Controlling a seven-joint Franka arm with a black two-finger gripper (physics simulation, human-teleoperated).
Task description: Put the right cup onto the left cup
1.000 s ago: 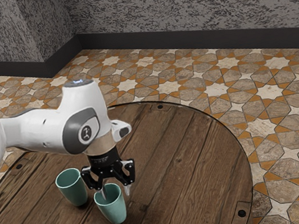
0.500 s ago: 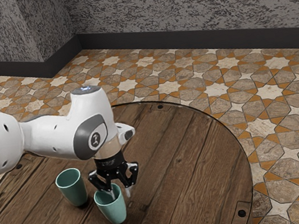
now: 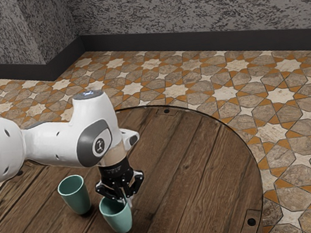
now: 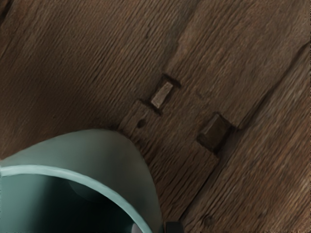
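Right cup (image 3: 119, 221) — upright, rim between gripper's (image 3: 127, 203) fingers.

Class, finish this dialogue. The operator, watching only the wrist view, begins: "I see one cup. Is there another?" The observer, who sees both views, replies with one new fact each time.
Observer: Yes, a second cup stands upright on the table.

Operator: Is it touching my cup?

Observer: No, the two stand apart.

Operator: Which one is the tool at?

Observer: The one nearer the exterior view's right.
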